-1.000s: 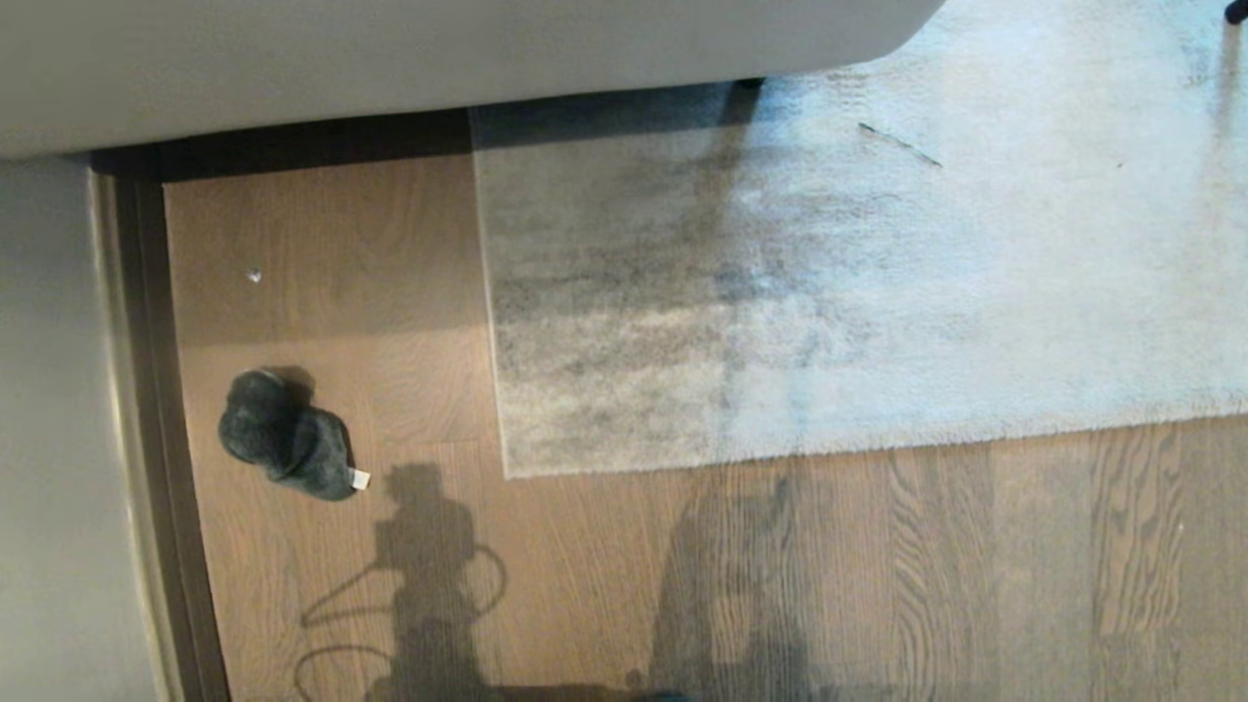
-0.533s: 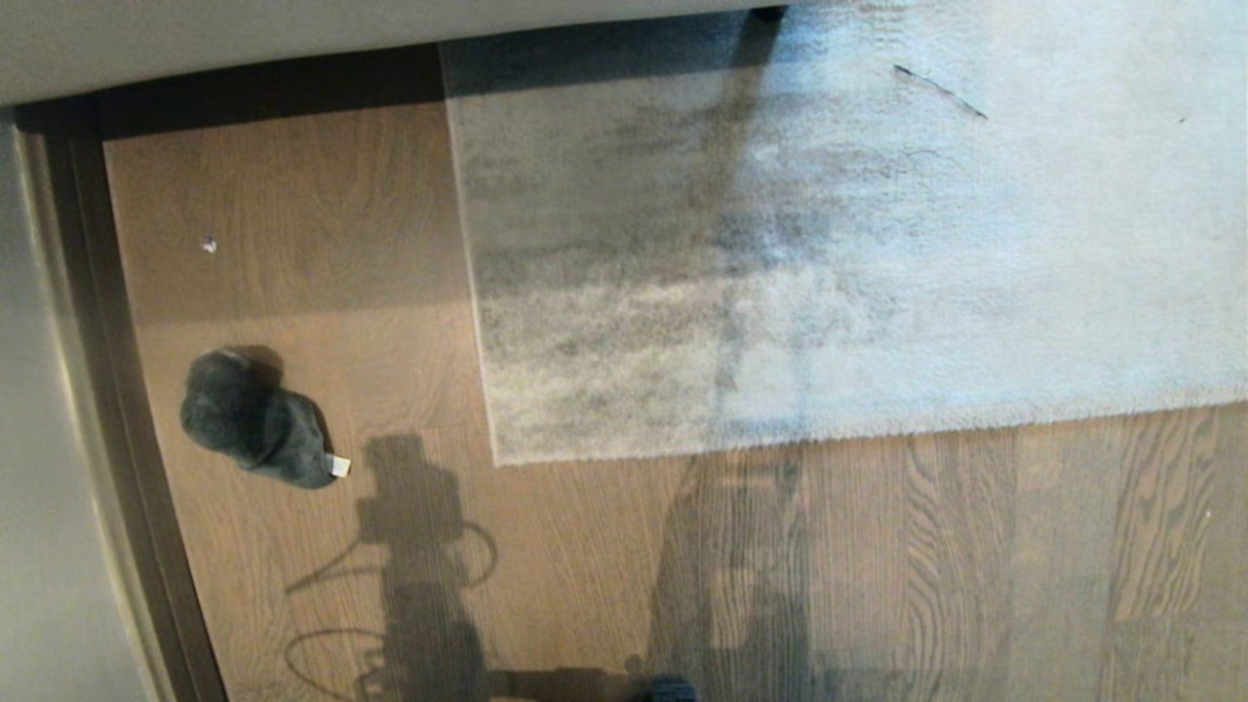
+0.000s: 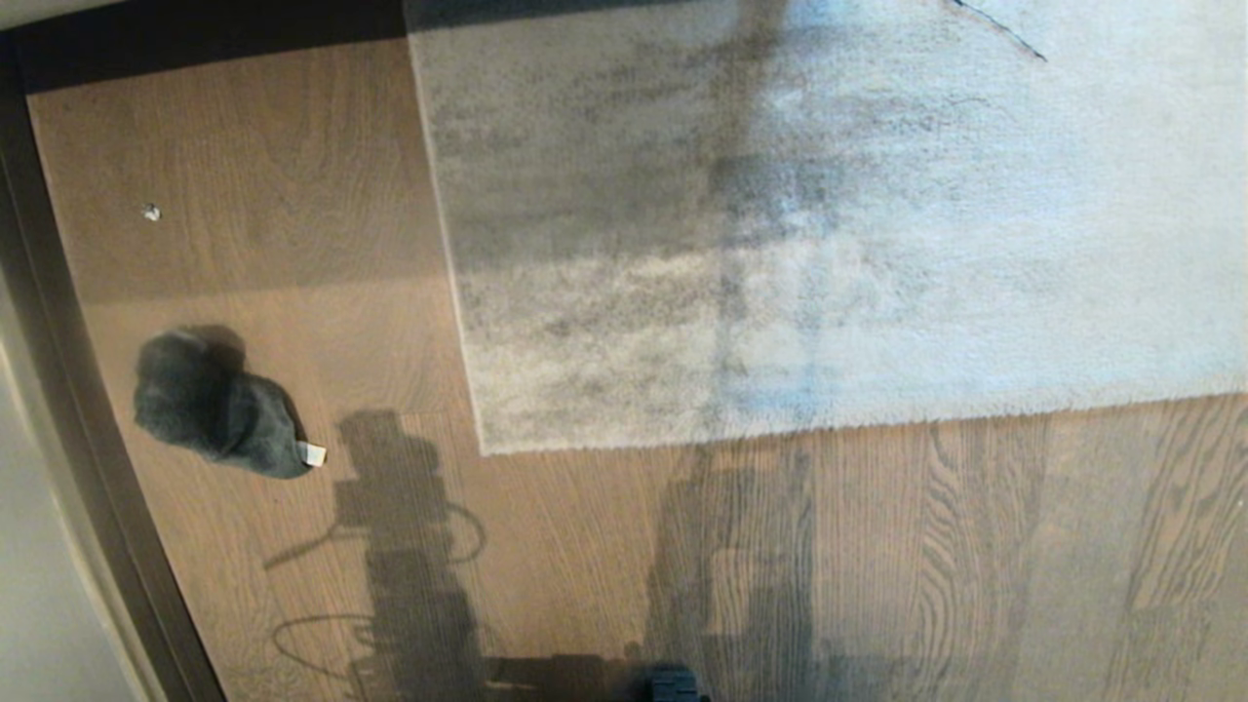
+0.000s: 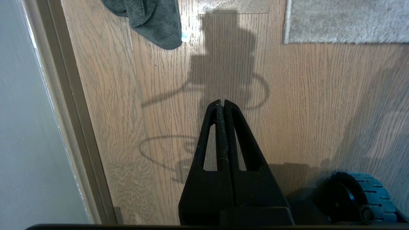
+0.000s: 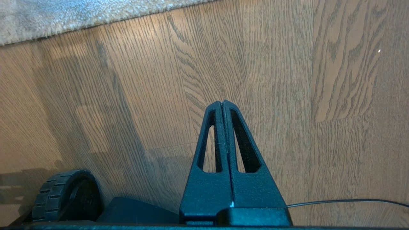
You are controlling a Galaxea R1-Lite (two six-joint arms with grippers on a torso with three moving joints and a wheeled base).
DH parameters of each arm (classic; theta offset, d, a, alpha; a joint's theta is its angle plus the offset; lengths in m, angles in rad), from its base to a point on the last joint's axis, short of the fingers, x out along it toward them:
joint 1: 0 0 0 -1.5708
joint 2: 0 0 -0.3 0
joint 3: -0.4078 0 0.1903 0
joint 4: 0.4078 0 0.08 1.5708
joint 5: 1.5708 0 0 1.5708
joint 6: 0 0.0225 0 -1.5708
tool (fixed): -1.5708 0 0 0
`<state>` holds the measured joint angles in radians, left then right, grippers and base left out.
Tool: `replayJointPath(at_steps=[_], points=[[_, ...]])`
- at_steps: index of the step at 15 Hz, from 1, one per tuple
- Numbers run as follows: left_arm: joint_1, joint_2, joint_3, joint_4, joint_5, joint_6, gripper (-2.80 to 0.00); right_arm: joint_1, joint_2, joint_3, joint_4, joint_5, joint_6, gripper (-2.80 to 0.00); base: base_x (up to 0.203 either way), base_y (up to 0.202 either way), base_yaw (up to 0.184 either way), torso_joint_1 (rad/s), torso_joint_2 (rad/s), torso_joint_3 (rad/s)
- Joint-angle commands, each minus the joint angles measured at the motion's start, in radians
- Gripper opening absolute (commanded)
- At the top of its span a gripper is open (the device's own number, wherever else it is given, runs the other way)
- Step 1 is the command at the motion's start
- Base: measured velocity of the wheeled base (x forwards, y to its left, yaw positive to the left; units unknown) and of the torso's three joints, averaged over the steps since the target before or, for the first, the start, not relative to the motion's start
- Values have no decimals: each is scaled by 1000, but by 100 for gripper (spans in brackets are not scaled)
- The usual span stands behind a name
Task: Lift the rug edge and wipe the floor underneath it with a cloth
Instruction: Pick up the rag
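Observation:
The grey mottled rug (image 3: 829,224) lies flat on the brown wood floor (image 3: 292,175), its near left corner at the middle of the head view. The small dark fuzzy cloth (image 3: 210,409) with a white tag lies crumpled on the floor to the rug's left, near the wall. Neither gripper shows in the head view. In the left wrist view my left gripper (image 4: 222,102) hangs shut and empty above bare floor, short of the cloth (image 4: 150,19) and the rug corner (image 4: 345,22). My right gripper (image 5: 222,103) is likewise shut and empty over bare floor, near the rug edge (image 5: 80,16).
A dark baseboard and pale wall (image 3: 39,546) run down the left side. A small pale speck (image 3: 151,212) lies on the floor beyond the cloth. My base wheels (image 4: 361,198) (image 5: 64,195) show near the grippers, and a thin cable (image 5: 348,202) trails on the floor.
The head camera has tilted down: the whole scene slid up and the sofa has almost left the view. The cloth, the rug and both grippers stay put.

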<state>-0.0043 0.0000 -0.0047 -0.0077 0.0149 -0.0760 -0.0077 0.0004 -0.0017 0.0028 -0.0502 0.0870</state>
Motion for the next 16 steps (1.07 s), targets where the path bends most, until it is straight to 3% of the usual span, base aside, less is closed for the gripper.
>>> replayJointPath(at_steps=[1, 16], points=[[0, 0, 0, 0, 1, -1, -280, 0, 1, 0, 0, 0, 0, -280, 0, 0, 0, 2, 2, -46], [0, 0, 2, -2, 0, -1, -280, 0, 1, 0, 0, 0, 0, -280, 0, 0, 0, 0, 0, -2]])
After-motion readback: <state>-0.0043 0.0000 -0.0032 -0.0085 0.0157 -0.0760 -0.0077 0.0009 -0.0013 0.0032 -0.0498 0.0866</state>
